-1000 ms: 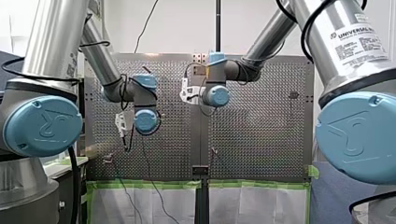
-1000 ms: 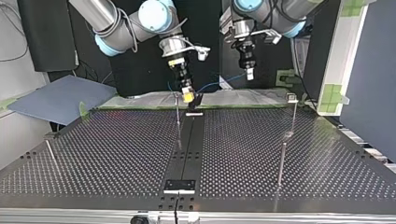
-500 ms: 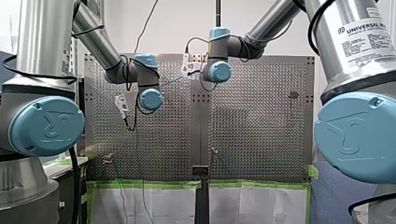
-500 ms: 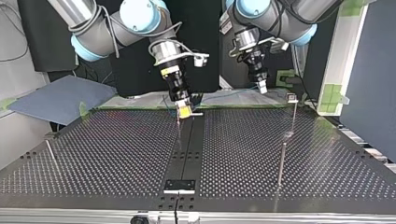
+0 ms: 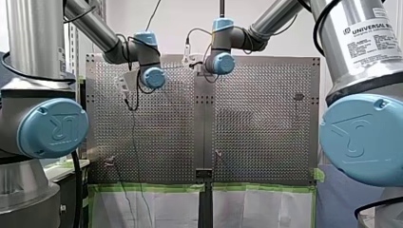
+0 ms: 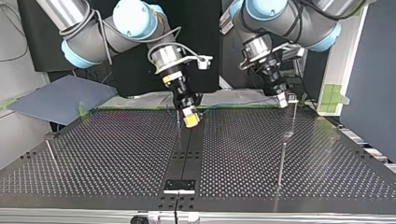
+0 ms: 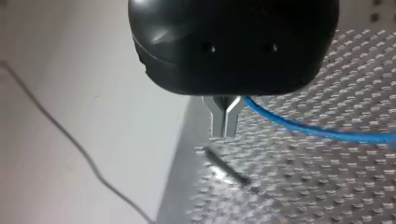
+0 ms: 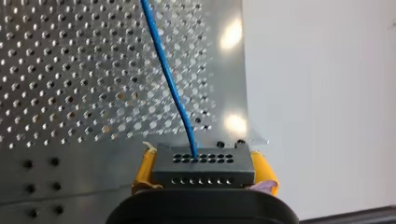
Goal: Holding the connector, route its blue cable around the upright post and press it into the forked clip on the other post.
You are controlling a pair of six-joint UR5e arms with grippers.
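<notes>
Clamping the grey connector (image 8: 203, 165) between yellow pads, my right gripper (image 6: 190, 119) hung beside the upright post (image 6: 179, 134). Its blue cable (image 8: 170, 88) passed my left gripper (image 7: 225, 133), metal fingers (image 7: 217, 122) pressed together.

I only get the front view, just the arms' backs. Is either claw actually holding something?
Observer: Yes. My right gripper clamps a dark connector between yellow pads.
Visitor: Does a wire come off it?
Observer: A blue cable leaves one hole in its face and runs out over the perforated table.
Visitor: And the other claw?
Observer: In the top view my left gripper hangs high beside the clip-topped post; contact unclear.
</notes>
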